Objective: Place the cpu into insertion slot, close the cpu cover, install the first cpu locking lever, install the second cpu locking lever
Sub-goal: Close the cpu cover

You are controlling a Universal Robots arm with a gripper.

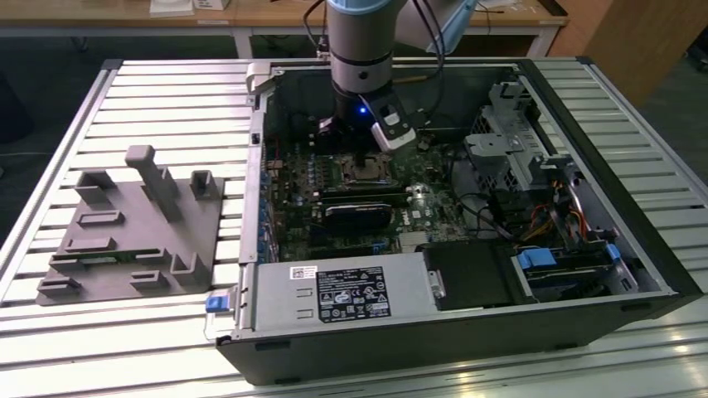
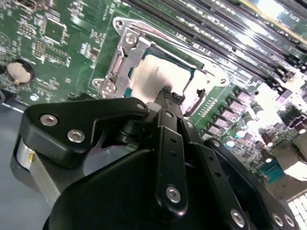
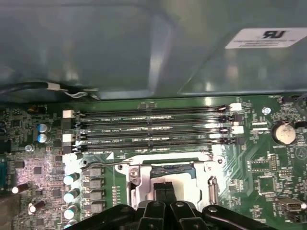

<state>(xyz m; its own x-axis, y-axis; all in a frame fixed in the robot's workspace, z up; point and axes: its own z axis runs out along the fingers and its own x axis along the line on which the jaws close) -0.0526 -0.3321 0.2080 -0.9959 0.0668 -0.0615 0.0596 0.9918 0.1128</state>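
Gripper (image 2: 168, 93) sits closest to the lens in both wrist views. Jaws are pressed together with nothing pinched, and the tips are on or just above the cpu (image 2: 151, 76).

The cpu lies flat in the slot (image 3: 173, 168), pale face up and square to the rim. The silver frame (image 2: 133, 60) around it reads as the cover lying down, not certain. Can't tell if either lever is latched.

My read: the step in hand is a push at the socket with shut tips. To do it well:
- Keep the arm plumb over the socket and the load light. Any sideways drag risks shifting the chip on its contacts.
- Land on metal, not on the green edge.
- Stay off the memory slots (image 3: 148, 129) just beside the socket; their latches are near the tool body.

Containers:
- The case (image 1: 443, 348) lies open side up on the slatted table (image 1: 166, 108).
- It holds the board (image 1: 290, 178), a black card (image 1: 356, 214) near the socket, and the PSU (image 1: 354, 290) at the near wall.
- On the exterior view's right it also holds a drive cage (image 1: 503, 153) and loose cables (image 1: 542, 220).
- A coin cell (image 3: 283, 132) sits in its board holder.
- The grey fixture (image 1: 133, 224) sits outside the case, on the exterior view's left, well apart from the arm.
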